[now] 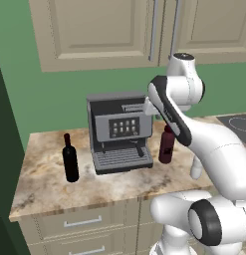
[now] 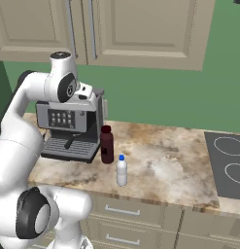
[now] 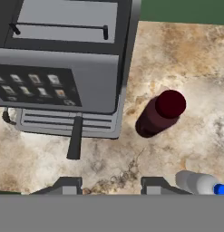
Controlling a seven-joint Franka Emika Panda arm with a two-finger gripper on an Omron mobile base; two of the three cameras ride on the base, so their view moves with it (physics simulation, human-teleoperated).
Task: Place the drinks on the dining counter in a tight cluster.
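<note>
Gripper held high above the bottles

The gripper [image 3: 111, 183] is kept wide and empty, the maroon bottle [image 3: 159, 113] lying at one o'clock, presumably for approach.

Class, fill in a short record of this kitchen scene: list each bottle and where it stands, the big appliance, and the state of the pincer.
Surface: marbled beige counter
Appliance: grey coffee machine
Bottle 1: tall slim black wine bottle, upright, left of machine
Bottle 2: squat dark-maroon bottle, upright, right of machine
Bottle 3: small clear bottle with blue cap, upright, nearer counter's front edge
Pincer: open, holding nothing, above counter
</note>
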